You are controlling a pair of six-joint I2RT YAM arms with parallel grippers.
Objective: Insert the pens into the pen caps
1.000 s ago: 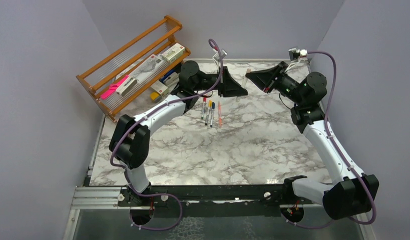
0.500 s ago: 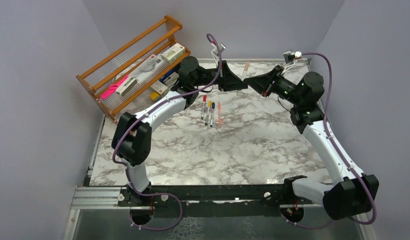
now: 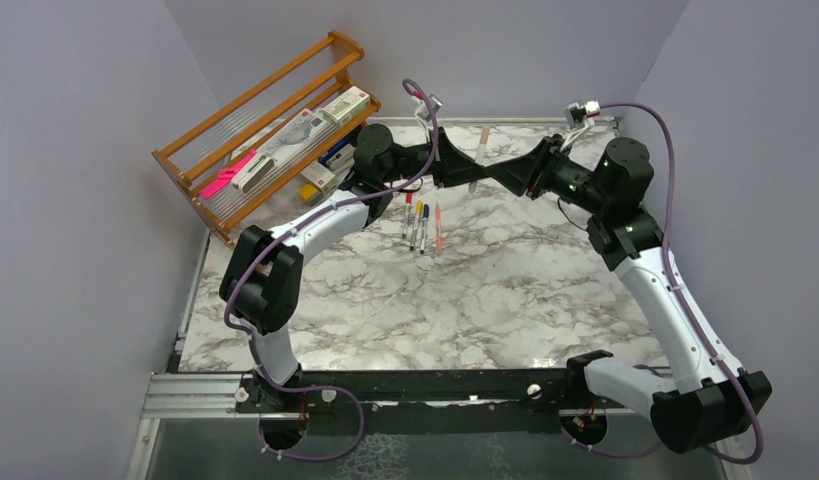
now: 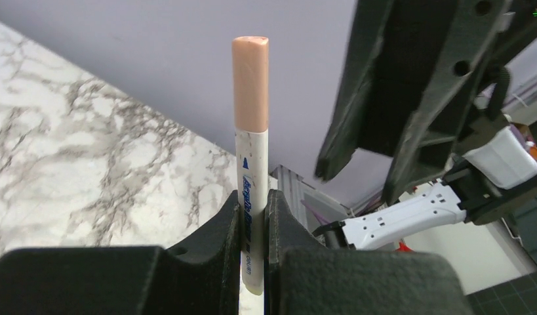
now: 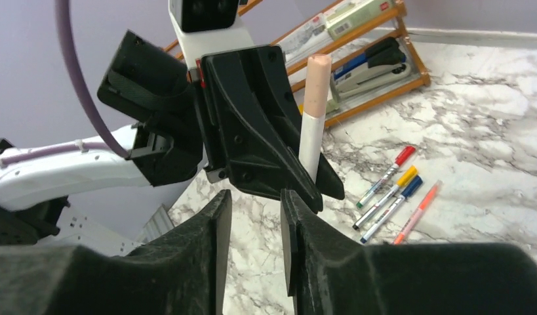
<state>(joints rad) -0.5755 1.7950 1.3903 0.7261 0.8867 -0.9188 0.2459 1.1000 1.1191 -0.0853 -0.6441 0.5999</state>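
Observation:
My left gripper (image 3: 473, 172) is shut on a white pen (image 4: 254, 170) with a pale pink cap (image 4: 250, 82) on its upper end, held upright above the table's back. My right gripper (image 3: 505, 178) is open and empty, its tips just beside the left gripper; its fingers (image 4: 357, 98) show to the right of the pen in the left wrist view. In the right wrist view the held pen (image 5: 313, 125) stands beyond my open right gripper (image 5: 256, 195). A red-capped (image 5: 388, 174), a yellow-capped (image 5: 391, 193) and a blue-capped pen (image 5: 391, 211) and a salmon pen (image 5: 417, 213) lie side by side on the table (image 3: 422, 225). No loose cap shows.
A wooden rack (image 3: 260, 130) stands at the back left with boxes, a bright pink bar (image 3: 228, 175) and a dark stapler (image 5: 370, 62). Purple walls close in the marble table (image 3: 465, 300) at the back and both sides.
Both grippers have moved only slightly above the table's back. The left gripper has kept the capped pen roughly in place; the right gripper's tips now reach it.

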